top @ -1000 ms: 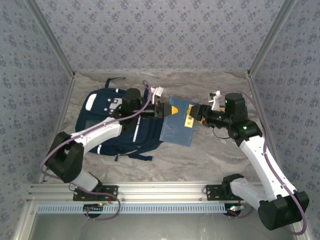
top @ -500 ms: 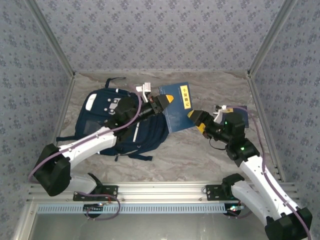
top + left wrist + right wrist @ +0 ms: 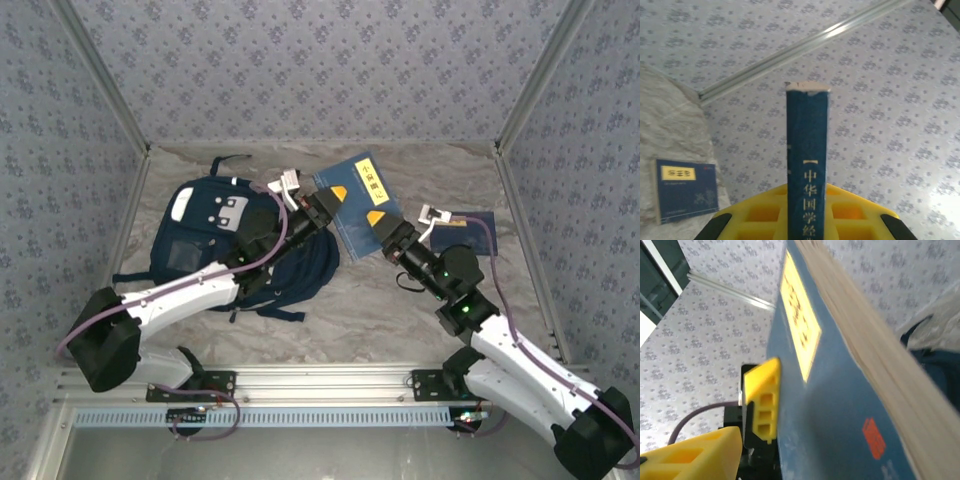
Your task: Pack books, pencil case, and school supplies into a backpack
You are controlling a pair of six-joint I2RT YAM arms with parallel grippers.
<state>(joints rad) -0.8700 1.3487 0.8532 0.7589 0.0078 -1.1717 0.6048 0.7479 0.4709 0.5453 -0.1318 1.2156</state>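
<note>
My left gripper (image 3: 328, 208) is shut on a navy book (image 3: 355, 200) with a yellow label and holds it tilted up above the table, right of the backpack (image 3: 195, 235). In the left wrist view the book's spine (image 3: 807, 150) stands upright between the yellow jaws. My right gripper (image 3: 384, 229) is at the book's near right corner. In the right wrist view one of its fingers (image 3: 695, 455) stands off the cover (image 3: 840, 410), so it is open. The left gripper's yellow finger (image 3: 762, 400) presses on that cover. A second navy book (image 3: 470, 226) lies flat at the right.
The backpack lies flat at the left of the marble table (image 3: 400, 310), partly under my left arm (image 3: 190, 280), with a strap trailing at its near side. Patterned walls (image 3: 320, 70) close in the back and both sides. The second navy book (image 3: 685, 190) also appears in the left wrist view.
The left arm has lifted and turned the book up and toward the back. The right gripper let go of its right edge, drew back, and is now at its near corner.
</note>
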